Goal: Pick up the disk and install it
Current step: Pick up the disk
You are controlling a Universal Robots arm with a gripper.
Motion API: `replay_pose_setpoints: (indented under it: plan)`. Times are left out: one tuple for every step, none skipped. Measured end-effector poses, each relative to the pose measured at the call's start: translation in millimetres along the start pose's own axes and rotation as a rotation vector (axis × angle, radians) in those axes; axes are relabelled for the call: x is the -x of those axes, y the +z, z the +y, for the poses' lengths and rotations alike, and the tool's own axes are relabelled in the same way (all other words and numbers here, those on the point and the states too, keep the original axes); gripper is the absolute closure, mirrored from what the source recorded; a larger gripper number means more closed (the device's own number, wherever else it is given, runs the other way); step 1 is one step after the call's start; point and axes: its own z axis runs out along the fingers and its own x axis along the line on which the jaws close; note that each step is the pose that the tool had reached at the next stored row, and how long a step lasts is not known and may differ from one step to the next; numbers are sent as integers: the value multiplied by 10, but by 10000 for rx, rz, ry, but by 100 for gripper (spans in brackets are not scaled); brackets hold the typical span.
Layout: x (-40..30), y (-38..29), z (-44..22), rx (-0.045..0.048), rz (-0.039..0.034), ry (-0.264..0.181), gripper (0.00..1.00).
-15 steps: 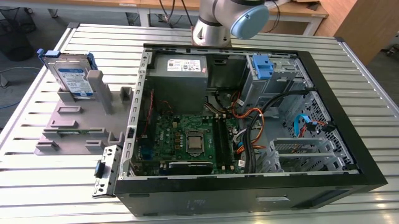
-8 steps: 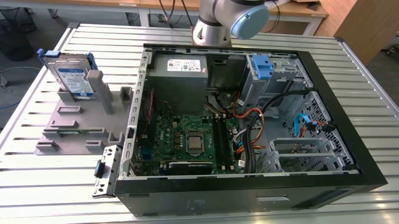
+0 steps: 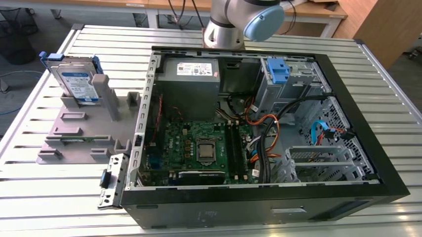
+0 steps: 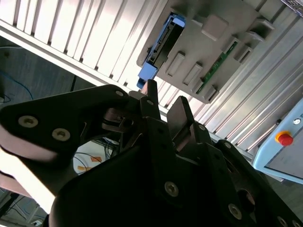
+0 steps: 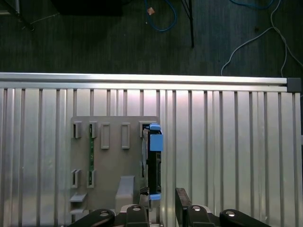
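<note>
Disk upright in the grey holder beside the open computer case; hand open and empty

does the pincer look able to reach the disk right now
Probably yes: the disk stands on edge in the grey holder, upper edge uncovered, and the open pincer hangs above with nothing between.

I count one table, and on it one open computer case. Inside the case there is one motherboard, one grey power supply box at twelve o'clock from it, and one bare blue bracket at two o'clock. In the exterior view, at nine o'clock from the case, stands one grey holder. It carries one disk and one green memory strip. There is one robot arm.
</note>
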Motion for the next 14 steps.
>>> replay_pose_setpoints:
  plan:
    - [0,2,0,-2,0,0,65]
    - [0,3,0,-2,1,0,65]
    - [0,4,0,-2,1,1,65]
    - [0,5,0,-3,0,1,65]
    - [0,5,0,-3,0,0,65]
    - [0,9,0,-5,-1,0,65]
    - [-1,13,0,-7,-2,0,65]
    - [-1,16,0,-8,-2,0,65]
    - [-1,19,0,-10,-2,0,65]
    - [-2,23,0,-14,-2,0,65]
    - [-2,26,0,-17,-2,-1,65]
    - [-2,27,0,-18,-1,-1,65]
    - [-2,28,0,-17,-1,-1,65]
    - [-2,28,0,-17,-1,-1,65]
